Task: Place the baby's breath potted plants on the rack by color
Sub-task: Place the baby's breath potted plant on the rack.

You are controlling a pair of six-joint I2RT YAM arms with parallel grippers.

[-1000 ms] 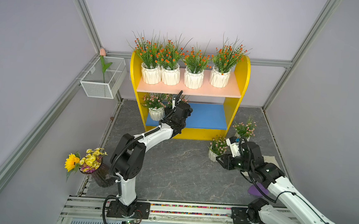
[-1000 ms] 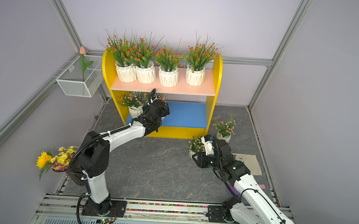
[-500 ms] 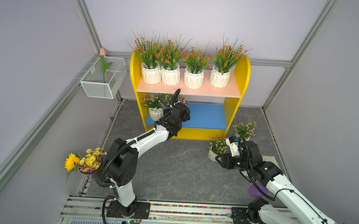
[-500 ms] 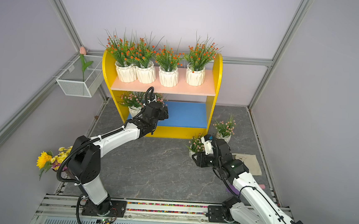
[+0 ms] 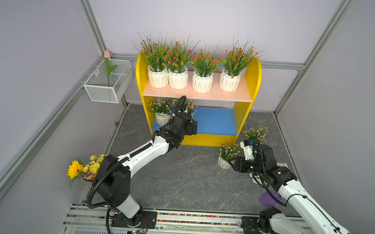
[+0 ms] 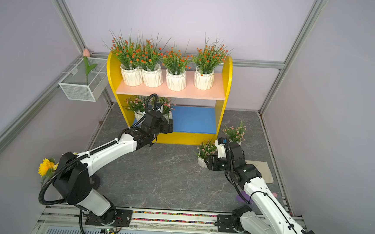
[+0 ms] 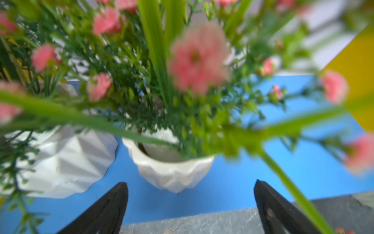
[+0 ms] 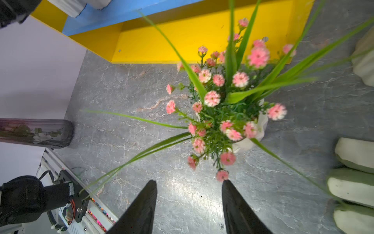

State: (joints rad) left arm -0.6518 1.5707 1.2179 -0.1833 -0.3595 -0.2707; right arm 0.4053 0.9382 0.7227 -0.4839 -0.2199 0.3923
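Observation:
The rack (image 5: 254, 81) (image 6: 226, 79) stands at the back, with several orange baby's breath potted plants (image 5: 202, 82) in a row on its pink upper board. Two pink ones stand at the left end of the blue lower board (image 5: 215, 121). One pot (image 5: 161, 118) shows plainly; the other (image 7: 172, 172) sits just ahead of my left gripper (image 7: 190, 182), which is open and apart from it. Two more pink plants stand on the floor by the rack's right foot (image 5: 227, 150) (image 5: 255, 132). My right gripper (image 8: 189, 181) (image 5: 233, 164) is open, just short of the nearer one (image 8: 222, 113).
A white wire basket (image 5: 107, 84) with a tulip hangs on the left wall. A sunflower bouquet (image 5: 83, 169) stands behind the left arm's elbow. A beige cloth (image 6: 261, 171) and a purple thing (image 5: 269, 197) lie under the right arm. Walls close in on both sides.
The left arm has drawn back a little from the lower shelf, its jaws still wide. The right gripper's jaws have spread wider beside the floor plant.

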